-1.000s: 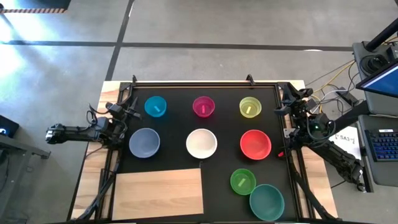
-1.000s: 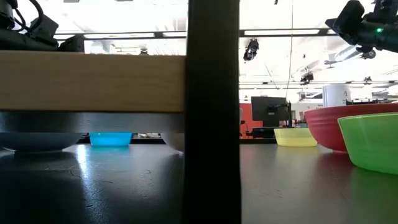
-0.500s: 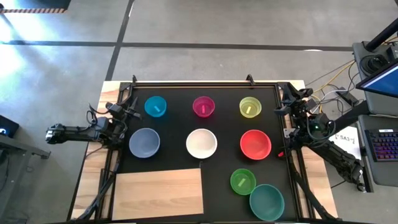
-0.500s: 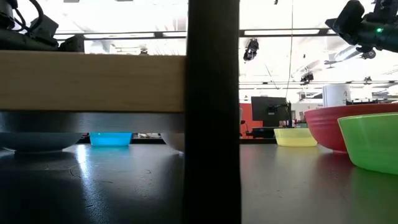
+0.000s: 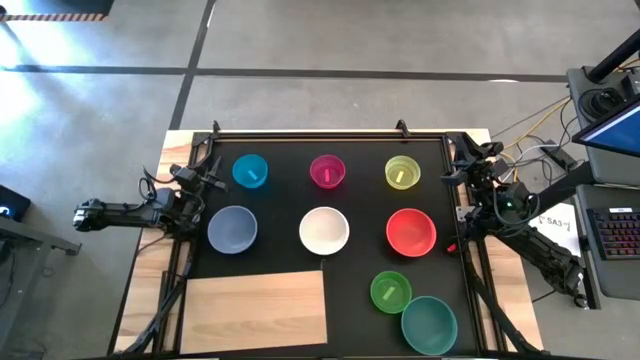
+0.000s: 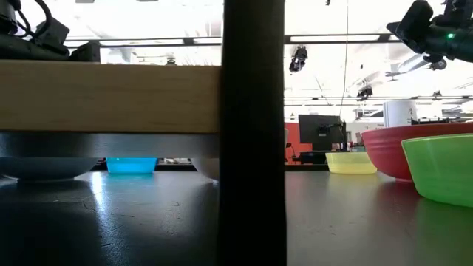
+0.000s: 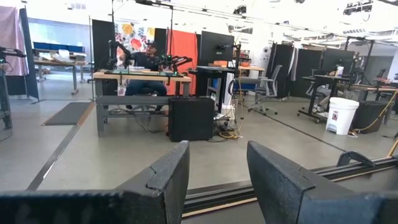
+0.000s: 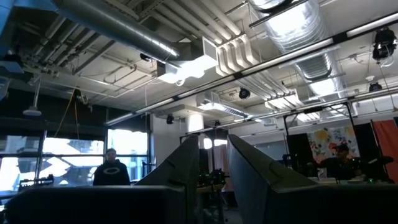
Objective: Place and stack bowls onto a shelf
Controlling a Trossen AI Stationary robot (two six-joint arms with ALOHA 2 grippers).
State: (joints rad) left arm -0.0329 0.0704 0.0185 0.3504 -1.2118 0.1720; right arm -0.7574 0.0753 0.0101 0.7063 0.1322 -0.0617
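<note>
Stillness across the last second: left gripper (image 5: 205, 182) and right gripper (image 5: 462, 178) parked at the mat's edges, fingers slightly parted and empty, slate-blue bowl (image 5: 232, 229) just beside the left one, shelf (image 5: 255, 310) bare, stacking not begun.

We see an open-plan robotics lab, concrete floor (image 7: 56, 155), workbenches (image 7: 140, 78), monitors (image 7: 216, 48), office chairs (image 7: 269, 84), exposed ceiling ducts (image 8: 242, 53) overhead
</note>
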